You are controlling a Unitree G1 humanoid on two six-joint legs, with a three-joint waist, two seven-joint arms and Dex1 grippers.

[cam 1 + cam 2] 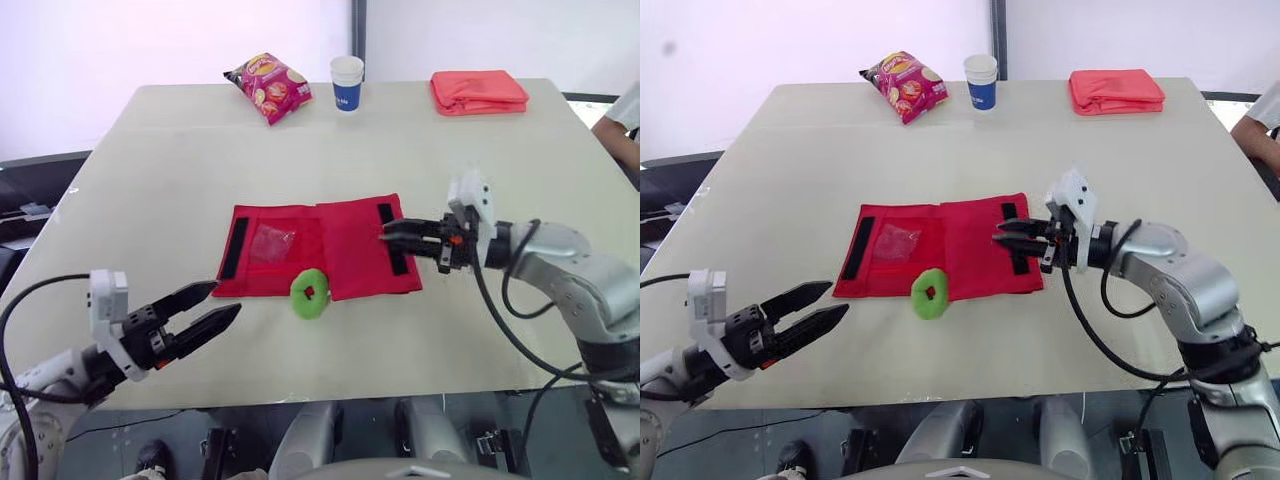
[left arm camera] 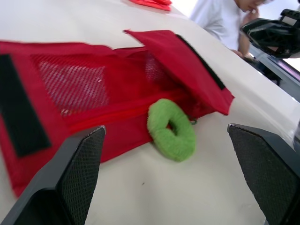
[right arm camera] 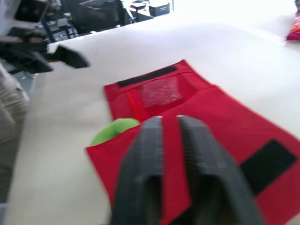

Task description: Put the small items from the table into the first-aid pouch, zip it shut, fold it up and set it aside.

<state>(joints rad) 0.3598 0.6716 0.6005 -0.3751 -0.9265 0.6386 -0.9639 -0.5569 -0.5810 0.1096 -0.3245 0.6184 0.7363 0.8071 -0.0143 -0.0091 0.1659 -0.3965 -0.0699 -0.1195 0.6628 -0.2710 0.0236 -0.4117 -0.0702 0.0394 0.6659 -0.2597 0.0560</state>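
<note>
1. The first-aid pouch (image 1: 340, 250) is lying unfolded and flat in the middle of the table (image 1: 180, 160), inner side up, with a black strip (image 1: 235, 247) showing on its left panel
2. The green ring (image 1: 310, 293) is sitting at the near edge of the pouch, touching the fabric and partly overlapping it, but not inside any pocket; it is looking like the pull on the pouch's zip
3. Something clear and crinkly is showing in the mesh pocket (image 1: 272, 243) on the left half; I'm judging one item is already in, though I can't tell what it is
4. The right gripper (image 1: 384, 232) is hovering at the right panel of the pouch, jaws nearly together with a thin slit between them; I can't tell whether they are pinching fabric
5. In the left wrist view the right flap is sitting slightly raised off the table
6. The left gripper (image 1: 227, 300) is hanging at the near left, right by the pouch's near left corner, jaws wide apart and holding nothing, pointing toward the ring
7. Progress: late. The pouch is packed and zipped shut, but folding and setting aside are not yet done
8. At the far edge a snack bag (image 1: 268, 87), a paper cup (image 1: 347, 82) and a folded red cloth (image 1: 478, 92) are sitting well apart from the pouch
</note>
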